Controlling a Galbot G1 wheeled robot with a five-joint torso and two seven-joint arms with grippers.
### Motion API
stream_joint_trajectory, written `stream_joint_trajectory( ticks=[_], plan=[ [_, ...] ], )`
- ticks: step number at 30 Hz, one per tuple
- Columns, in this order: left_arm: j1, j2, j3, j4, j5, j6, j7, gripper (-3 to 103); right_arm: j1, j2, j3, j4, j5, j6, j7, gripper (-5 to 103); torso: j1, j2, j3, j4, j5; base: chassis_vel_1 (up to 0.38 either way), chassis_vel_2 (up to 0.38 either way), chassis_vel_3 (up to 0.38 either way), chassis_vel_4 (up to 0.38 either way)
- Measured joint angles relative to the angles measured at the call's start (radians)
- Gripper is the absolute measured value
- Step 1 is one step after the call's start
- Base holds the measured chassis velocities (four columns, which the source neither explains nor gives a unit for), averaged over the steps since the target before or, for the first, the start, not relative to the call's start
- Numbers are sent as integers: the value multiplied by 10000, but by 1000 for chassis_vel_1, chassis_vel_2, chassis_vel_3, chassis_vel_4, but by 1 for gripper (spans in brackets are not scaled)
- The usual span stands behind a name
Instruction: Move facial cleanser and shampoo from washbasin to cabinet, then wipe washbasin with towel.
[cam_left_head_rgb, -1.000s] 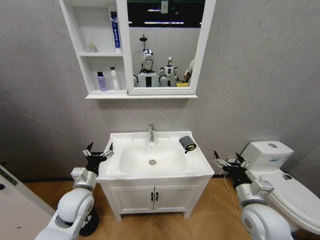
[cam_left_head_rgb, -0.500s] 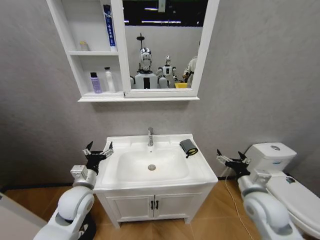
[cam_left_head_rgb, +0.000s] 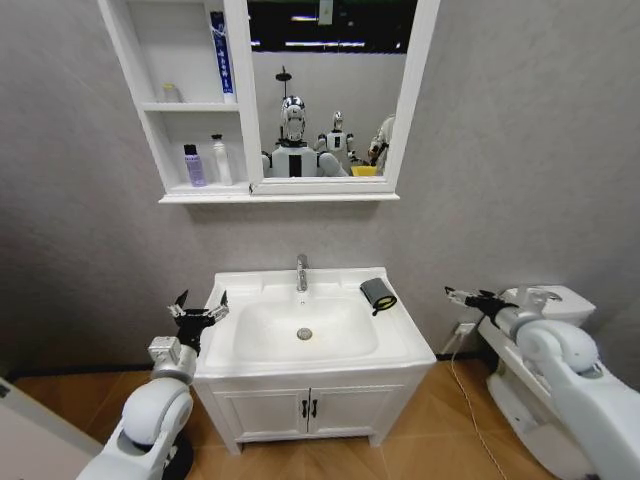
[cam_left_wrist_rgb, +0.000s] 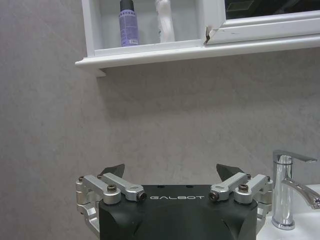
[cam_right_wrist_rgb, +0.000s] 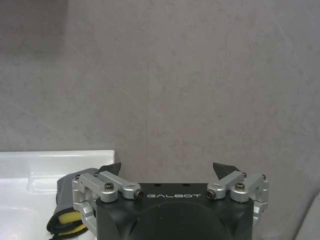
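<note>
Washbasin: white top on a two-door vanity, bowl bare save the centre drain, chrome tap at the far rim; no bottles stand on it. Towel: dark bundle with yellow patch, lying on the basin's far right corner, apart from the tap. Cabinet: wall-hung above, open shelves on the left of the mirror; lower shelf holds a purple bottle with a white bottle just beside it on the right, upper shelf holds a small pale item and a tall blue tube, too small to identify further. Left gripper: released, jaws spread, empty, hovering just beside the basin's left edge. Right gripper: released, jaws spread, empty, to the right of the basin at towel height, well apart from it. Step judged in hand: taking up the towel, the bottles apparently shelved. To do it well: bring the right gripper leftward over the corner, straddle the whole bundle rather than one fold, close firmly, avoid nudging it into the bowl
</note>
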Motion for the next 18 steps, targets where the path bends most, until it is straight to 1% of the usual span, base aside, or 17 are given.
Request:
stream_joint_trajectory(
  ticks=[1,2,3,4,5,7,8,11,12,14,15,16,18],
  plan=[
    [28,6,-3,13,20,-3,33,100,172,-109,-203,-81,-202,76,-265,100,0,0,-1,0,-1,0,0,0,0],
    [28,6,-3,13,20,-3,33,100,172,-109,-203,-81,-202,76,-265,100,0,0,-1,0,-1,0,0,0,0],
    [69,10,-10,19,43,-10,42,100,418,-191,-561,-135,-356,95,-415,100,0,1,-1,0,-2,0,0,0,0],
    [94,9,-10,20,70,-18,52,100,589,-200,-817,-166,-464,117,-434,100,0,0,0,0,-1,0,0,0,0],
    [94,9,-10,20,70,-18,52,100,589,-200,-817,-166,-464,117,-434,100,0,0,0,0,-1,0,0,0,0],
    [125,-27,12,20,116,-31,59,100,1066,-107,-1522,-211,-807,139,-412,100,0,0,0,2,-2,0,0,0,0],
    [125,-27,12,20,116,-31,59,100,1066,-107,-1522,-211,-807,139,-412,100,0,0,0,2,-2,0,0,0,0],
    [164,-81,41,-29,132,-33,68,100,1783,175,-2574,-318,-824,-207,-5,100,0,0,0,2,-2,0,0,0,0],
    [164,-81,41,-29,132,-33,68,100,1783,175,-2574,-318,-824,-207,-5,100,0,0,0,2,-2,0,0,0,0],
    [188,-90,27,-35,140,-53,66,100,2303,257,-3285,-663,-803,-411,297,100,0,0,0,2,0,0,0,0,0],
    [194,-97,16,-33,150,-66,66,100,2513,271,-3558,-822,-795,-440,351,100,0,-1,0,1,1,0,0,0,0],
    [194,-97,16,-33,150,-66,66,100,2513,271,-3558,-822,-795,-440,351,100,0,-1,0,1,1,0,0,0,0],
    [218,-115,7,-18,172,-86,67,100,3273,289,-4404,-1427,-753,-453,327,100,0,0,0,0,-1,0,0,0,0]
  ],
)
